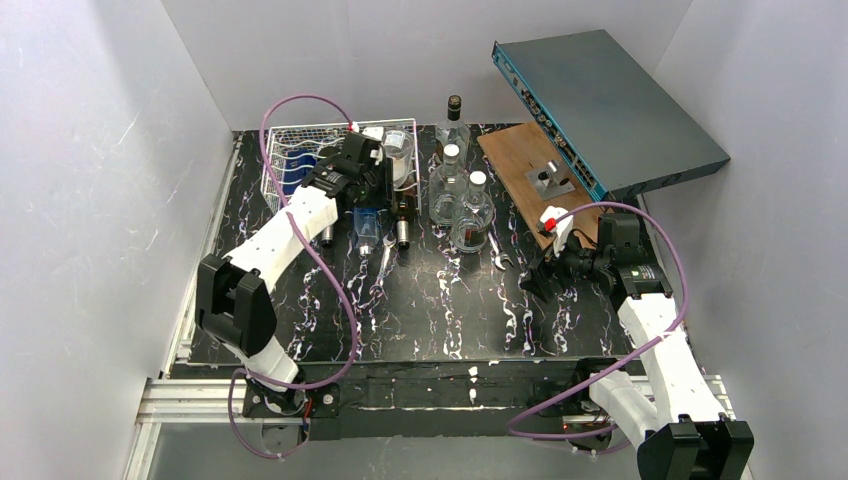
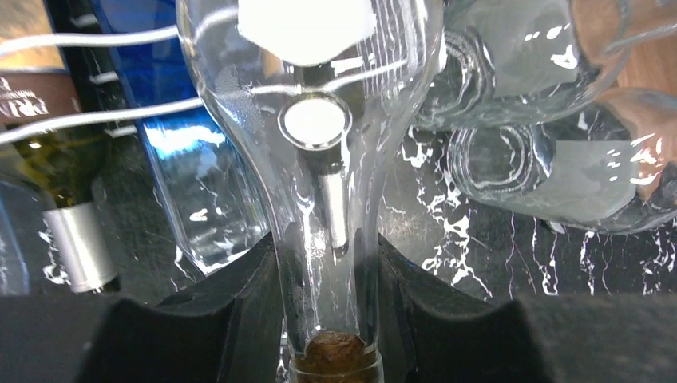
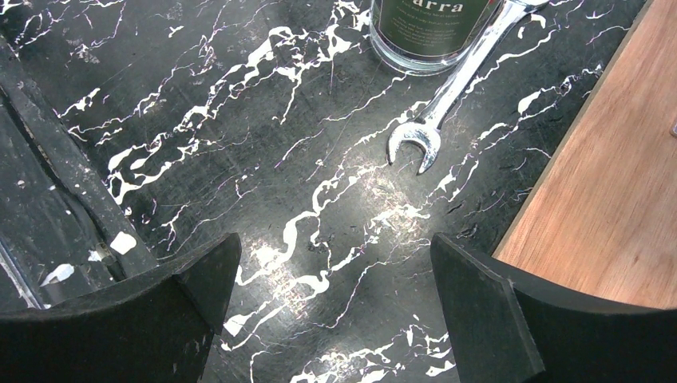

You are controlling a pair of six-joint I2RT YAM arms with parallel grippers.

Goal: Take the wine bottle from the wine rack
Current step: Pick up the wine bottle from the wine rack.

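The wine rack point(image 1: 295, 150), a silver-white wire basket, stands at the back left; its wires point(image 2: 88, 38) cross the left wrist view. My left gripper point(image 1: 372, 168) is at the rack's right end, shut on the neck of a clear wine bottle point(image 2: 311, 96). Both fingers press the glass just above the brown cork point(image 2: 335, 355), with the gripper's middle point(image 2: 329, 295) on the neck. From above, the clear bottle point(image 1: 402, 158) shows at the rack's right edge. My right gripper point(image 1: 535, 280) hovers open over the bare table point(image 3: 335, 287), holding nothing.
A blue bottle point(image 2: 192, 183) and a dark bottle with a silver foil neck point(image 2: 72, 239) lie beside the held one. Upright clear bottles point(image 1: 447, 180) stand mid-table. A wooden board point(image 1: 530, 165) and a blue-grey box point(image 1: 610, 105) are at the right. A wrench point(image 3: 447, 96) lies near the right gripper.
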